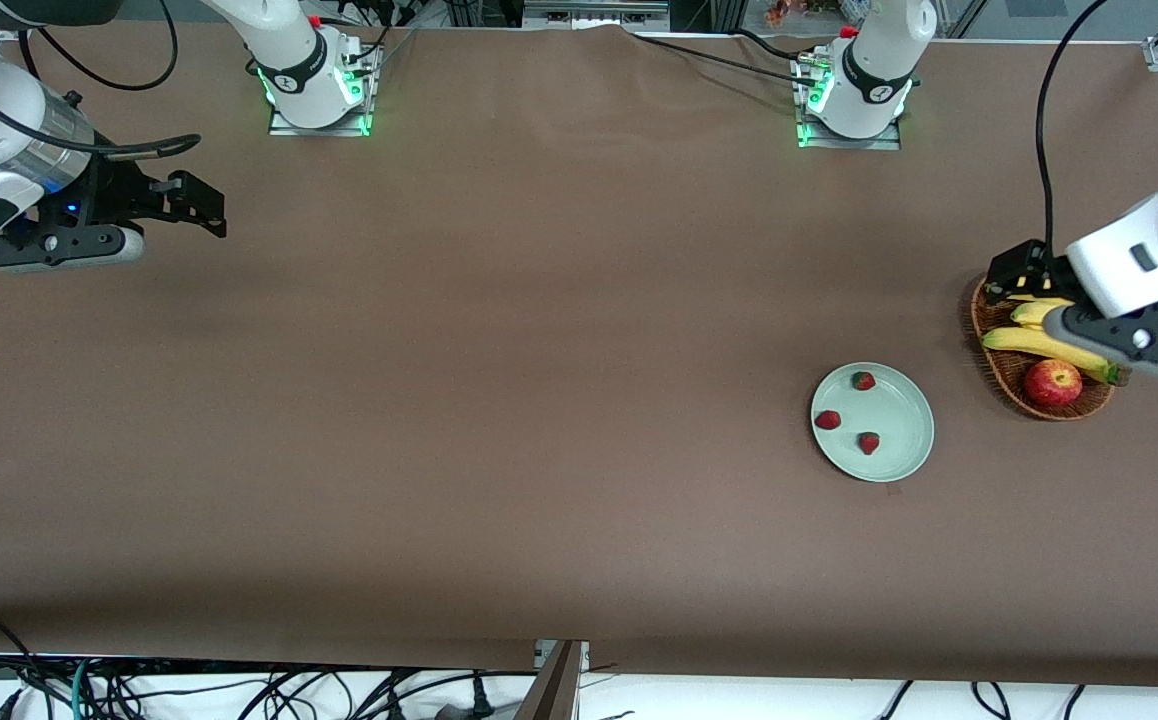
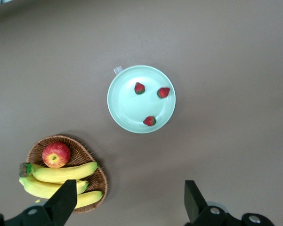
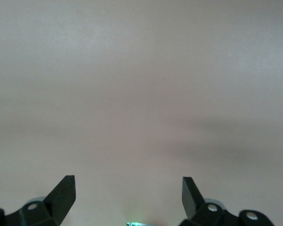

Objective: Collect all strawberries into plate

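Observation:
The pale mint plate lies on the brown table toward the left arm's end. Three strawberries lie on it, apart from each other: one, a second and a third. The left wrist view shows the plate with the same berries. My left gripper is open and empty, up over the wicker basket's edge; it also shows in the left wrist view. My right gripper is open and empty over bare table at the right arm's end, as its own wrist view shows.
A brown wicker basket stands beside the plate at the left arm's end, holding a red apple and bananas. In the left wrist view the basket, apple and bananas show too.

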Robot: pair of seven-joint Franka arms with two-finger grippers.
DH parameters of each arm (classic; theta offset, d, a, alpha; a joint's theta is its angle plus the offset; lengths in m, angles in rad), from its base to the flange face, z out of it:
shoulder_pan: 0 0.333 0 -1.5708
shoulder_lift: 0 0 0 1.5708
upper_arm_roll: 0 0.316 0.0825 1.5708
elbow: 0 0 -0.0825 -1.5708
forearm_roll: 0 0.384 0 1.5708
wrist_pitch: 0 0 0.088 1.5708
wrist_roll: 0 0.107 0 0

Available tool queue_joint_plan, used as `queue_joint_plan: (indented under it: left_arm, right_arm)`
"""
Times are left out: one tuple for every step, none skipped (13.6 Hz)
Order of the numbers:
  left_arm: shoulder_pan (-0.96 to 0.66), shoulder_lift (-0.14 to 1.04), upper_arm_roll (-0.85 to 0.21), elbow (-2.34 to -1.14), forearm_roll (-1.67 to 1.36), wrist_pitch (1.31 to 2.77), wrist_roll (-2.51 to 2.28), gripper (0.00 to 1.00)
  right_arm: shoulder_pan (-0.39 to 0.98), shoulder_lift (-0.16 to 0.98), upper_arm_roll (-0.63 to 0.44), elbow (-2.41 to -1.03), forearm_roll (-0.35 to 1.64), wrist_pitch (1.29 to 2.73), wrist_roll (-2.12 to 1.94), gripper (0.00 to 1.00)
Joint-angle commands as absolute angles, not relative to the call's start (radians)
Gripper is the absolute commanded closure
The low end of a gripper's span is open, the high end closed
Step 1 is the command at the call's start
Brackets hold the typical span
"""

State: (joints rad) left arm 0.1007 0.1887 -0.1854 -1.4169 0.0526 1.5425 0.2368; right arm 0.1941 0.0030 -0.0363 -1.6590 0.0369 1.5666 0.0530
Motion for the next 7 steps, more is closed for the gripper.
queue_joint_plan:
  left_arm:
    - [0.006,0.014,-0.053,-1.687,0.000,1.681,0.174,0.00]
    - [0.005,0.005,-0.048,-1.701,0.000,1.681,0.161,0.00]
    - [0.005,0.003,-0.045,-1.710,0.000,1.681,0.161,0.00]
    - [0.005,0.003,-0.046,-1.712,0.000,1.681,0.166,0.00]
    - [-0.003,0.008,-0.045,-1.707,0.000,1.681,0.157,0.00]
    - [-0.002,0.008,-0.046,-1.704,0.000,1.684,0.158,0.00]
    - [-0.002,0.008,-0.046,-1.704,0.000,1.684,0.158,0.00]
  right_arm:
    - [0.183,-0.006,-0.029,-1.652,0.032,1.560,0.040,0.00]
    - [0.183,-0.006,-0.029,-1.652,0.032,1.562,0.040,0.00]
    - [0.183,-0.006,-0.029,-1.651,0.031,1.562,0.040,0.00]
    - [0.183,-0.006,-0.029,-1.648,0.031,1.560,0.038,0.00]
    - [0.183,-0.006,-0.029,-1.643,0.031,1.557,0.038,0.00]
    - [0.183,-0.006,-0.029,-1.643,0.031,1.557,0.038,0.00]
    - [0.183,-0.006,-0.029,-1.640,0.031,1.557,0.038,0.00]
